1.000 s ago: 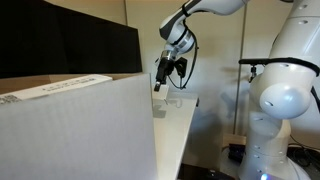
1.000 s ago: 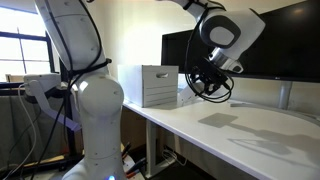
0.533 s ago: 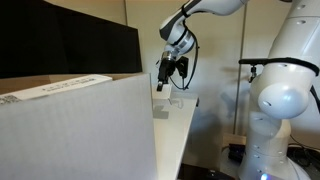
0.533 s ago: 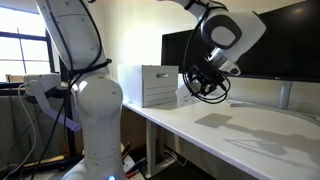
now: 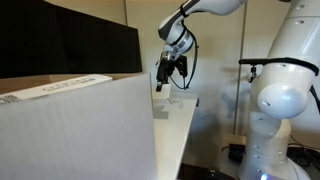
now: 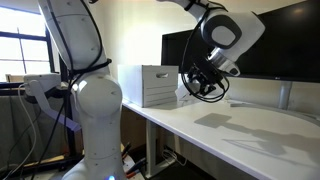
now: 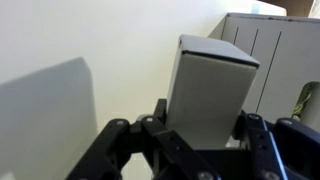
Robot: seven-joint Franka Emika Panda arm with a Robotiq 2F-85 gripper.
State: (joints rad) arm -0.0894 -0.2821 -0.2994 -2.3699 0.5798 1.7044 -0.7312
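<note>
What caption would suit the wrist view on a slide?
Gripper holds a small white box over a pale tabletop, a ribbed white bin beyond.

pincer holds white box over table.

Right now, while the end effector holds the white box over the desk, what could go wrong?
1. The end effector grips the white box only at its near end. Most of it sticks out past the fingers, so it may tilt or slip.
2. The white storage bin stands close beside it on the desk. A sideways move could knock the box against it.
</note>
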